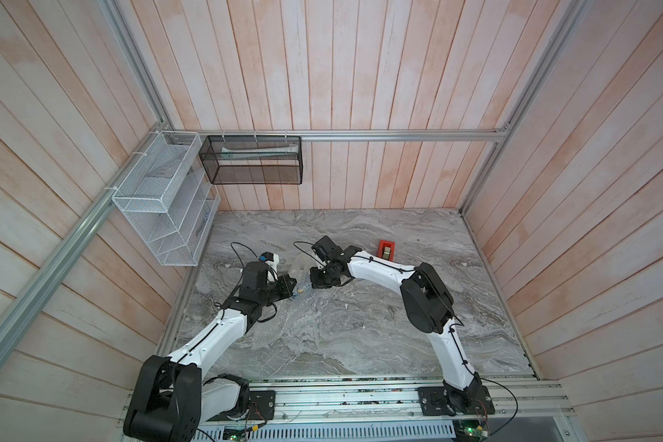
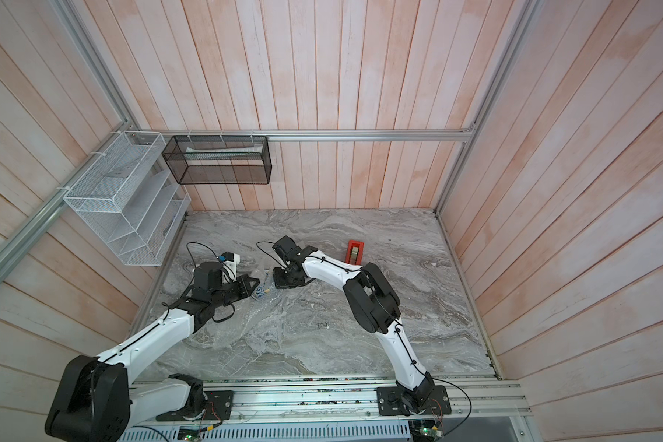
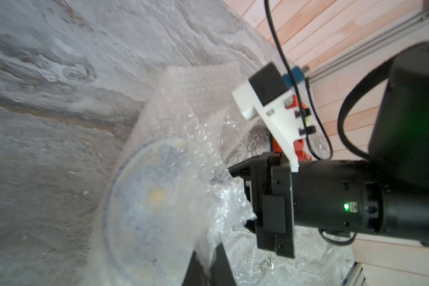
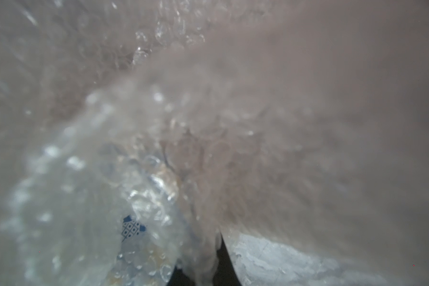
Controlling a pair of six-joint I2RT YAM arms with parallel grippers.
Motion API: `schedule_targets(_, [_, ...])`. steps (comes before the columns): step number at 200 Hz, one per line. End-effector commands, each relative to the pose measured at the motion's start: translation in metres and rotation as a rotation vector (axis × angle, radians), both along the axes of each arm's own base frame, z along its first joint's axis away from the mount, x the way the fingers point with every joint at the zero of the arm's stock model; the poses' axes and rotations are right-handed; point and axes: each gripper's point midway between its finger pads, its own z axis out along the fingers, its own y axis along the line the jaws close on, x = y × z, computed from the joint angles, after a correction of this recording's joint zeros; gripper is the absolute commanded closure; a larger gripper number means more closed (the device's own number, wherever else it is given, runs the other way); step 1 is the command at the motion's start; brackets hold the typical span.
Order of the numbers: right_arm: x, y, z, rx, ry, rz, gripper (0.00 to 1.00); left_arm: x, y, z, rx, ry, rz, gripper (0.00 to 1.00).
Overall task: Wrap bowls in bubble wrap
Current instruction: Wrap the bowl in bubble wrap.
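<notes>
Left gripper (image 1: pixel 294 286) sits at the left side of the pile, jaws pressed together on a fold of the bubble wrap (image 3: pixel 196 99). Just to its right is the bowl (image 3: pixel 144 205), flat on the table (image 1: pixel 360 325) under the sheet. It's round, so there's no long axis to line up with. The right gripper (image 1: pixel 315 281) is at the bowl's other side. Its jaws look nipped on the wrap too, though plastic smothers that wrist view. The right one is low by the rim and the left is higher up, so I'd call the right one nearer. Count: white basket (image 1: pixel 157 199) and black basket (image 1: pixel 251 160) on the wall, two arms, one bowl, one sheet, one red tape dispenser (image 1: pixel 386 250) well off right.
</notes>
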Motion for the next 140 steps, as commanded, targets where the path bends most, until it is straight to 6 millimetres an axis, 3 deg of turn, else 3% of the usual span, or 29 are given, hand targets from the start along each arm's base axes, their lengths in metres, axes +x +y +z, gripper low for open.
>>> schedule_targets(1, [-0.001,-0.006,-0.02,-0.055,0.03,-0.041,1.0,-0.006,-0.017,-0.011,-0.052,0.022,-0.047,0.98])
schedule_targets(47, [-0.002,0.005,-0.006,0.021,0.04,-0.032,1.0,-0.003,-0.018,-0.064,0.019,0.142,-0.044,0.98])
schedule_targets(60, [-0.001,0.006,0.0,0.042,0.039,-0.033,0.99,0.0,-0.021,-0.071,0.028,0.159,-0.055,0.98])
schedule_targets(93, [0.0,-0.004,0.014,0.086,0.04,-0.059,0.84,0.006,-0.02,-0.078,0.046,0.174,-0.038,0.98])
schedule_targets(140, [-0.004,-0.015,0.05,0.236,0.034,-0.071,0.58,0.008,-0.022,-0.088,0.062,0.209,-0.045,0.98])
